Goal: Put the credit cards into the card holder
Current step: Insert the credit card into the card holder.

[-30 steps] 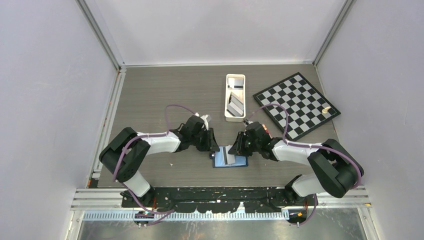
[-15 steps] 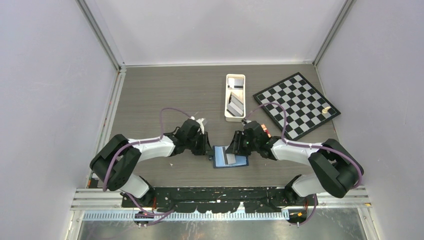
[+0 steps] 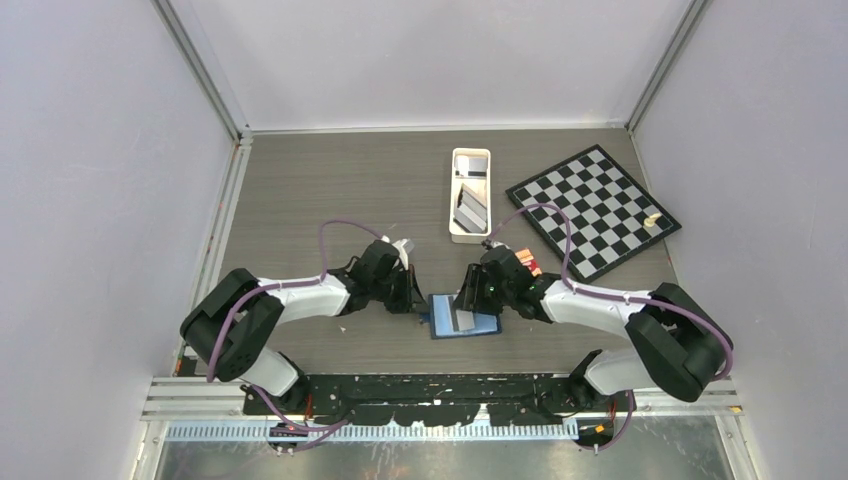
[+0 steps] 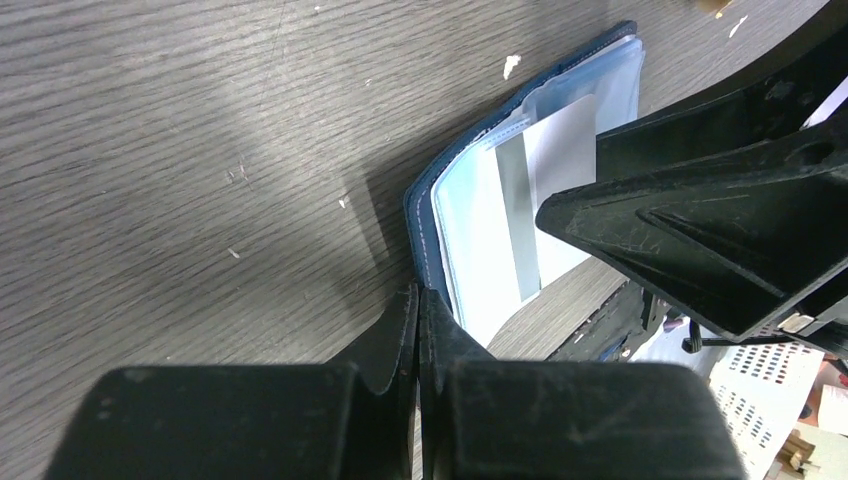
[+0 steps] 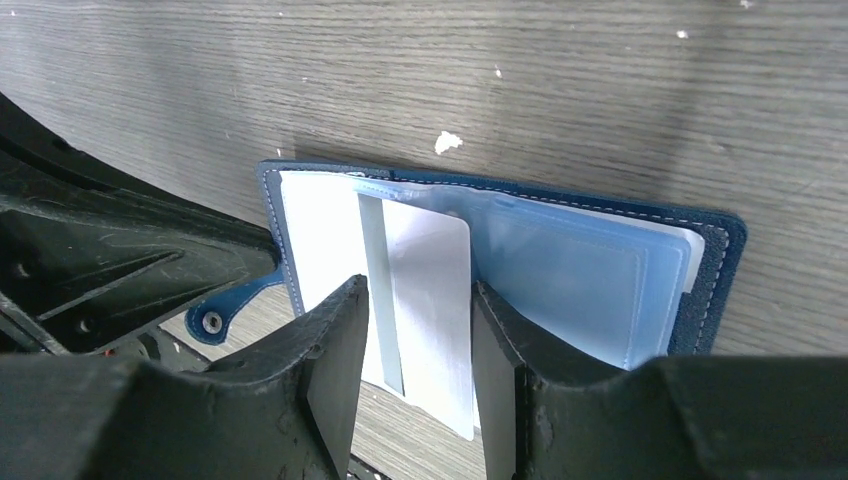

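Note:
The card holder [image 3: 480,325] lies open on the table between the two arms, dark navy outside and light blue slots inside [image 5: 590,270]. A grey-white credit card [image 5: 430,290] with a darker stripe sits partly in a slot, and its near end sticks out over the holder's edge [image 4: 560,150]. My right gripper [image 5: 415,300] is open above it, one finger on each side of the card. My left gripper [image 4: 420,305] is shut on the holder's left edge [image 4: 425,230]. More credit cards [image 3: 470,208] lie in the white tray.
The long white tray [image 3: 451,200] stands behind the holder. A tilted chessboard [image 3: 592,208] with a small pale piece [image 3: 652,219] lies at the back right. The holder's clasp strap [image 5: 225,310] juts out beside the left gripper's fingers. Purple walls enclose the table.
My left gripper has shut on the holder's left edge. The right gripper's jaws have spread wider, and the card now lies flatter in the holder.

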`<state>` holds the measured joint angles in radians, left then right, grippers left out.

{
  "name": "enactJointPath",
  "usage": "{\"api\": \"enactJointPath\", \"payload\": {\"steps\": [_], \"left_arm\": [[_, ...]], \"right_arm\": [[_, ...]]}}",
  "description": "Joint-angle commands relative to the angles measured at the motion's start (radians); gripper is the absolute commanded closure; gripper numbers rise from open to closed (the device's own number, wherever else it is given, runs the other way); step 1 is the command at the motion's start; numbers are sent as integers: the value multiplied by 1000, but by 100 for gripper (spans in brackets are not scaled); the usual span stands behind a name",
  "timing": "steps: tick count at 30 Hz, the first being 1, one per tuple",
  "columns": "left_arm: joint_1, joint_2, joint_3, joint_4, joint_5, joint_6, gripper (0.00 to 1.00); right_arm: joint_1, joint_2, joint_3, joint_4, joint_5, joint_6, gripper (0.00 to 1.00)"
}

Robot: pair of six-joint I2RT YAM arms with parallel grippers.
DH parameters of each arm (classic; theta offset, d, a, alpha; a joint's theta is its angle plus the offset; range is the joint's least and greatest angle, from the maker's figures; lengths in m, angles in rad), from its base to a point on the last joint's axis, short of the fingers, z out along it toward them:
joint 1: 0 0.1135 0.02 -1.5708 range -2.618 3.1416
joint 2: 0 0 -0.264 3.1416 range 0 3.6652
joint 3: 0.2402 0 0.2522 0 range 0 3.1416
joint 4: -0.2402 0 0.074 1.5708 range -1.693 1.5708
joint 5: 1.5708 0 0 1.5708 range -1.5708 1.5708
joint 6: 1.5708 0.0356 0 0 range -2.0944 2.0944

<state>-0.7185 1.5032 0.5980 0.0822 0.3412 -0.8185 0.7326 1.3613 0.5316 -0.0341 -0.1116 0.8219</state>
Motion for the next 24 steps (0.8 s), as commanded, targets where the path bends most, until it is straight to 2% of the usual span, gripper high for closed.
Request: {"api": "enactJointPath", "payload": {"steps": [1, 13, 24], "left_arm": [[2, 0, -16, 60, 14, -21, 100], [1, 5, -19, 79, 24, -31, 100], [1, -1, -26, 87, 28, -34, 100]], "right_arm": [[32, -6, -12, -185, 144, 26, 52], [163, 0, 8, -136, 268, 141, 51], [236, 51, 71, -111, 297, 139, 50]]}}
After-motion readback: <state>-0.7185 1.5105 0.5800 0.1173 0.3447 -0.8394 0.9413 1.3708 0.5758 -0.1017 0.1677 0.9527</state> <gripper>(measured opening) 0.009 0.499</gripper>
